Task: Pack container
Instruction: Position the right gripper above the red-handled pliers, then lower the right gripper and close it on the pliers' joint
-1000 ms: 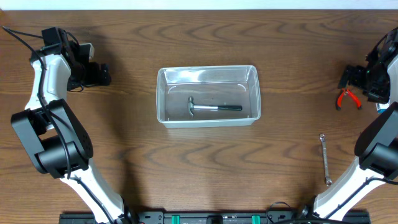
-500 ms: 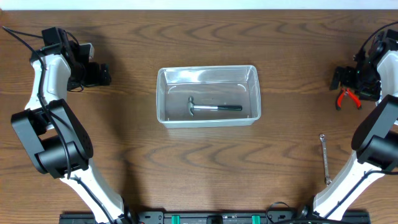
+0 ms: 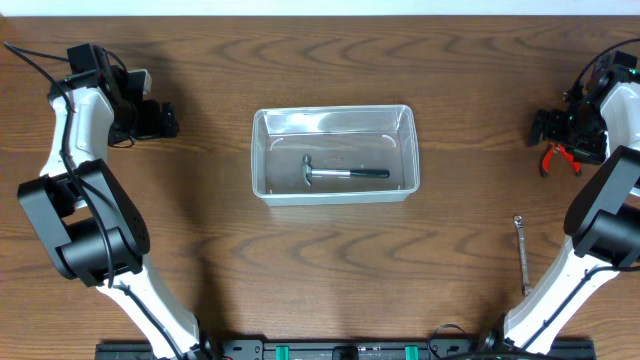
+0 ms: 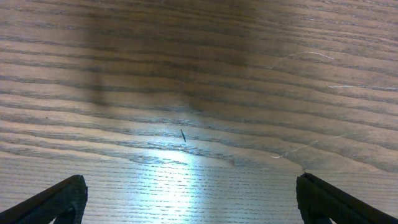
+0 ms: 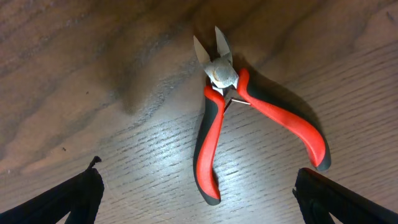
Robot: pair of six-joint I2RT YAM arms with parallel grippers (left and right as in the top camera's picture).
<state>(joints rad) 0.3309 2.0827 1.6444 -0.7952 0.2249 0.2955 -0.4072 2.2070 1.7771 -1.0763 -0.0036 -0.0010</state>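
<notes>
The clear plastic container (image 3: 333, 121) sits mid-table with a small hammer (image 3: 343, 173) lying inside it. Red-handled pliers (image 3: 561, 158) lie at the far right; in the right wrist view the pliers (image 5: 214, 124) lie on the wood between my wide-open fingers (image 5: 81, 196). My right gripper (image 3: 565, 128) hovers open just over the pliers, touching nothing. My left gripper (image 3: 155, 120) is open and empty at the far left over bare wood (image 4: 186, 137).
A slim metal wrench (image 3: 523, 256) lies on the table at the lower right. The wooden table's far edge runs along the top of the overhead view. Both arms' bases stand at the near edge.
My right gripper has moved down and slightly left, lowering toward the red pliers. The left arm has not moved.
</notes>
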